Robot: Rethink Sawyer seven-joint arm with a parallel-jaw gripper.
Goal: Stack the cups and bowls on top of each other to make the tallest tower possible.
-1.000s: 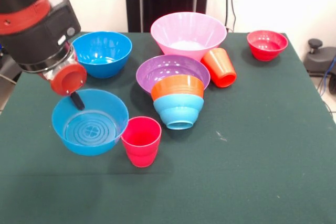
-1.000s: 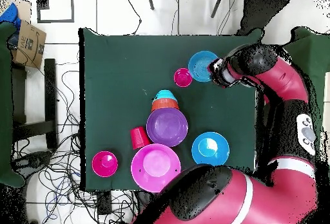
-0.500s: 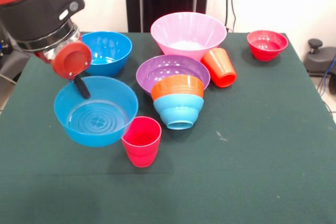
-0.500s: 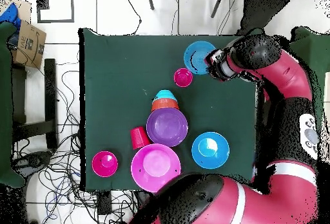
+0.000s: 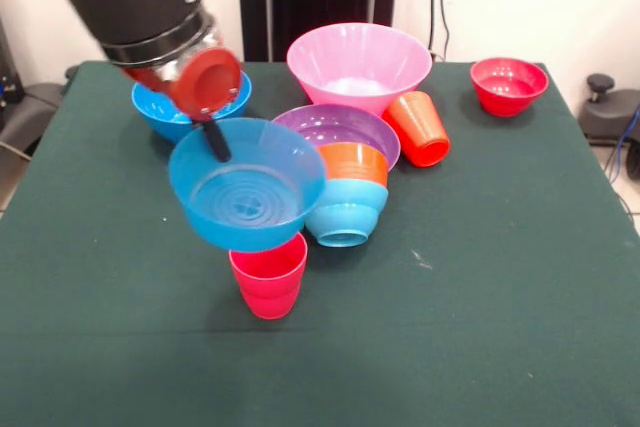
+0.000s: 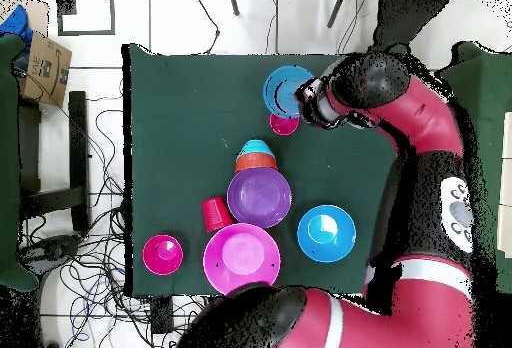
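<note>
Carrying the small blue bowl (image 5: 247,190) clear of the table (image 5: 480,277), I see it has risen and swung right over the last second; it now hangs over the pinkish-red cup (image 5: 268,274). My gripper (image 5: 212,139) pinches its far rim, one finger inside. The tower (image 5: 344,195), orange bowl (image 5: 355,161) nested in light-blue bowl (image 5: 346,211), lies tipped just right of it, against the purple bowl (image 5: 340,128). I judge the carry is heading there

No readable text is found on the bowls, cups or arm. Print on the cardboard box (image 6: 46,64), upper left overhead, cannot be made out.
</note>
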